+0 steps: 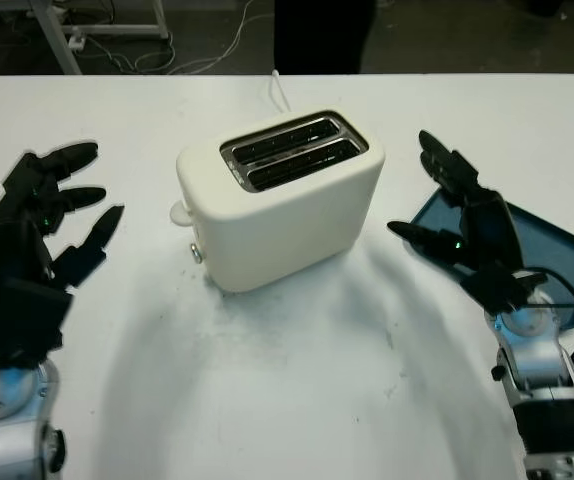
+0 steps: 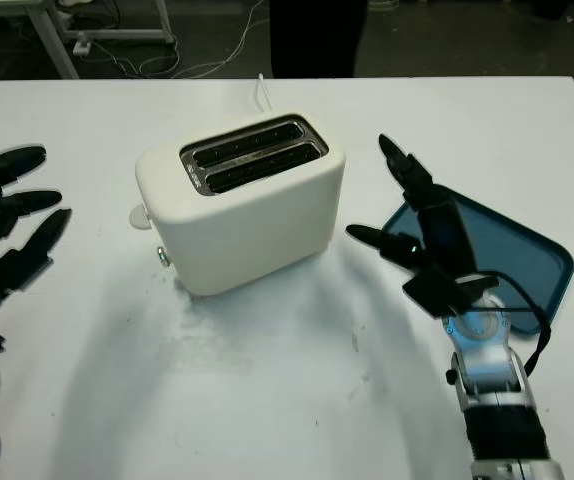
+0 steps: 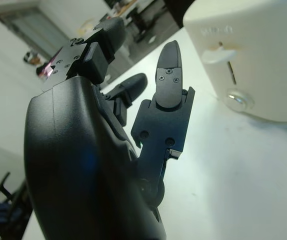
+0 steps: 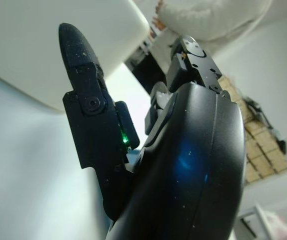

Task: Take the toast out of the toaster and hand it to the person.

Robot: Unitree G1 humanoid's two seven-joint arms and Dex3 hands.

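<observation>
While both hands were open | left hand (image 1: 37, 235) at toaster's (image 1: 282, 200) 9 o'clock, right hand (image 1: 462, 230) at 3 | no toast visible in slots | risk: fingers nudging the toaster across the surface (image 1: 297, 390).

The toaster (image 1: 279, 200) stands mid-table (image 1: 297, 400) with bare surface on all 4 sides. Its 2 top slots are unobstructed from above. To the toaster's right a blue tray (image 1: 557, 250) lies under the open right hand (image 1: 462, 225); the open left hand (image 1: 42, 235) is at its left.
</observation>
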